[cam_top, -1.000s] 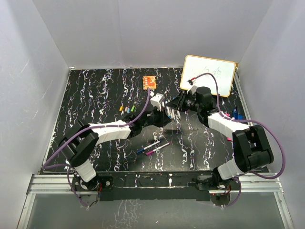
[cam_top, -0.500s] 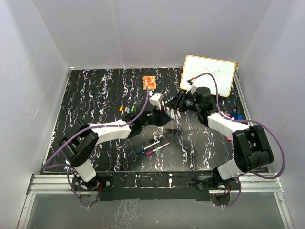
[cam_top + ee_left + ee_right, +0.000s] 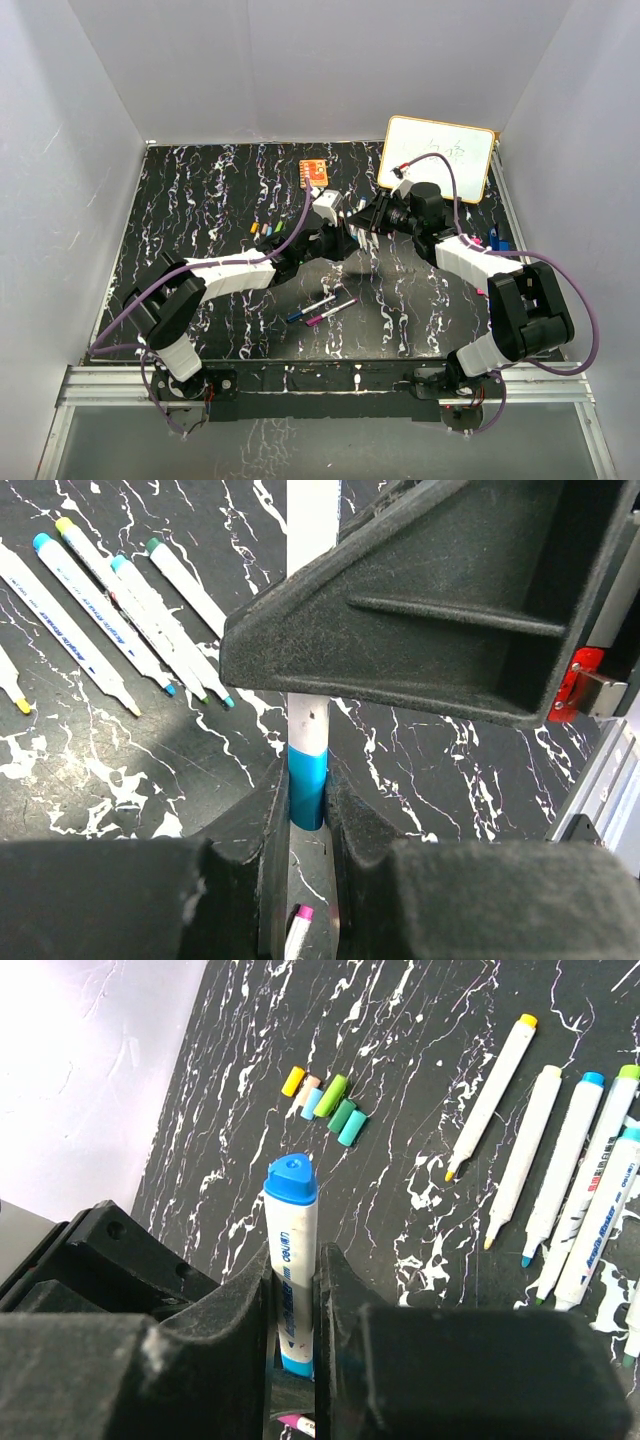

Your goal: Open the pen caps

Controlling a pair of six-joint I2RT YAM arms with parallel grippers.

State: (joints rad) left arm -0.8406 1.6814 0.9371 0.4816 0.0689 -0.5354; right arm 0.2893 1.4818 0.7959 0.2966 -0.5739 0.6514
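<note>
Both grippers meet over the middle of the table. My left gripper (image 3: 343, 238) (image 3: 307, 805) is shut on the blue pen cap (image 3: 307, 785) of one white pen (image 3: 291, 1260). My right gripper (image 3: 363, 224) (image 3: 293, 1295) is shut on that pen's barrel, and its blue rear end (image 3: 291, 1179) sticks out. The cap still meets the barrel. Several loose pen caps (image 3: 268, 229) (image 3: 325, 1096) lie in a cluster. Several uncapped pens (image 3: 545, 1170) (image 3: 110, 610) lie side by side. Two more pens (image 3: 322, 308) lie near the front.
An orange square block (image 3: 314, 172) lies at the back centre. A white whiteboard (image 3: 436, 158) leans at the back right. A few small coloured items (image 3: 496, 242) lie by the right edge. A magenta-ended pen (image 3: 298, 932) shows below my left fingers.
Both grippers stay shut on the same pen. My left wrist has shifted slightly towards the back of the table; the right arm has barely moved.
</note>
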